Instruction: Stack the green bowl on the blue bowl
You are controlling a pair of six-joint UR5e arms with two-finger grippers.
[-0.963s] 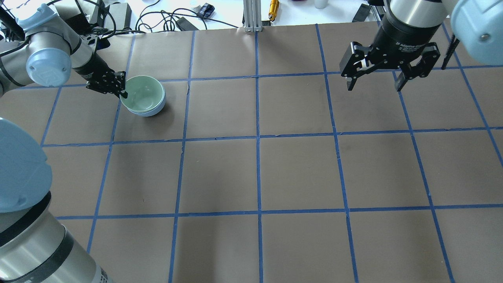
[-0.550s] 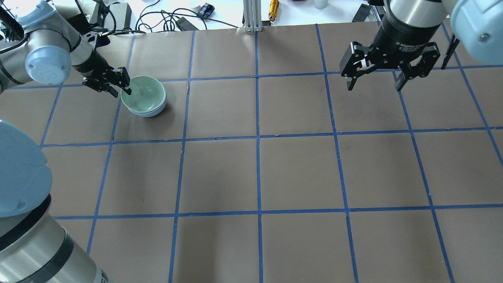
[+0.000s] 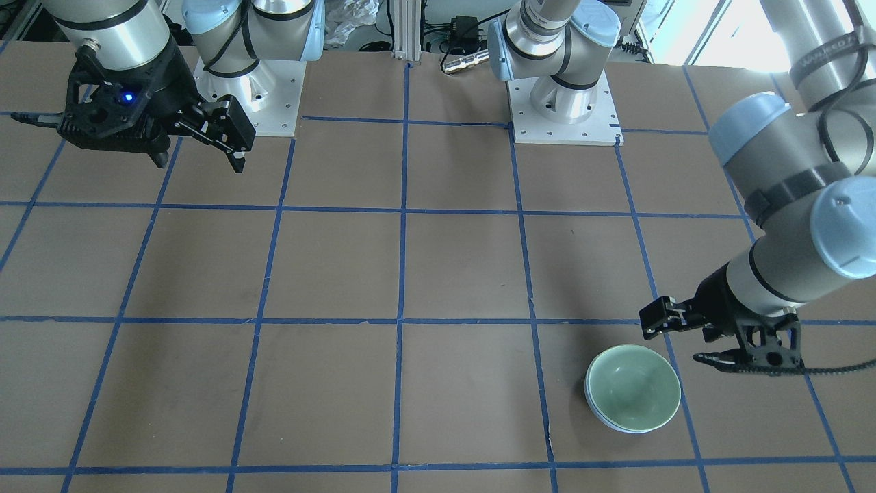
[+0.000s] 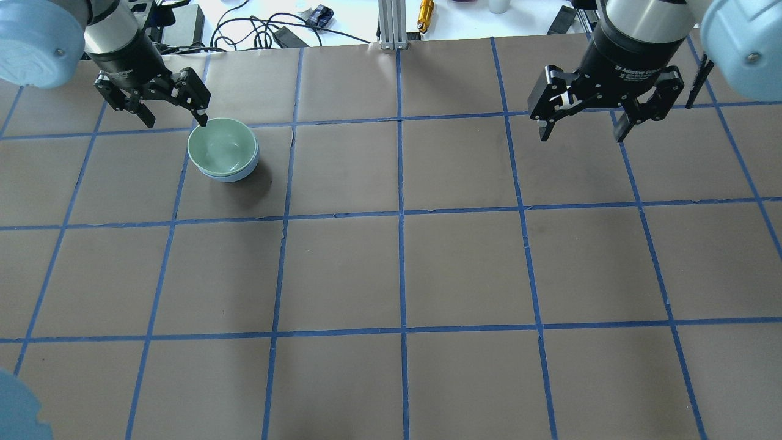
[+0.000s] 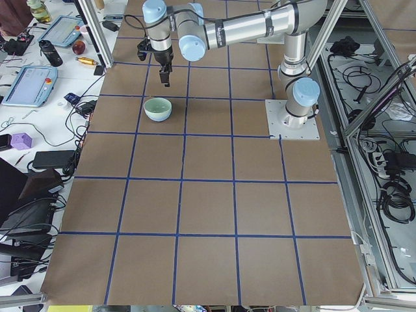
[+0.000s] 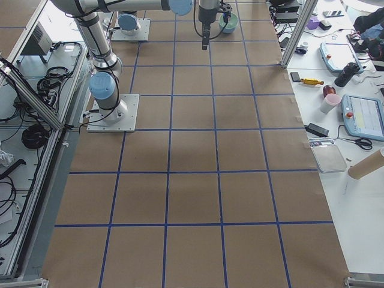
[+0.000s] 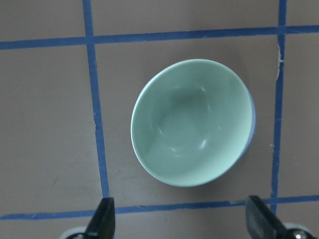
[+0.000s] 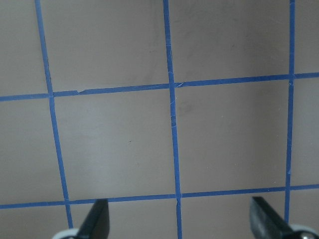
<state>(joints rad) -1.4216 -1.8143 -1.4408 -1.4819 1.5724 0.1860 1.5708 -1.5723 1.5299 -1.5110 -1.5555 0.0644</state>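
The green bowl (image 4: 221, 145) sits nested upright inside the blue bowl (image 4: 237, 175) on the brown table at the far left. Only a thin blue edge shows beneath it. Both also show in the front view, green bowl (image 3: 633, 387) over blue bowl (image 3: 601, 413), and in the left wrist view, green bowl (image 7: 192, 122) with a blue sliver (image 7: 253, 124). My left gripper (image 4: 176, 120) is open and empty, raised just behind the bowls. My right gripper (image 4: 581, 135) is open and empty, hovering over the far right of the table.
Blue tape lines grid the table (image 4: 403, 269). Beyond its far edge lie cables (image 4: 256, 27), an aluminium post (image 4: 391, 24) and small items. The arm bases (image 3: 561, 103) stand on the robot's side of the table.
My left gripper has let go of the green bowl's rim, opened, and risen back away from the bowls. The bowls stay nested. The right arm has not moved.
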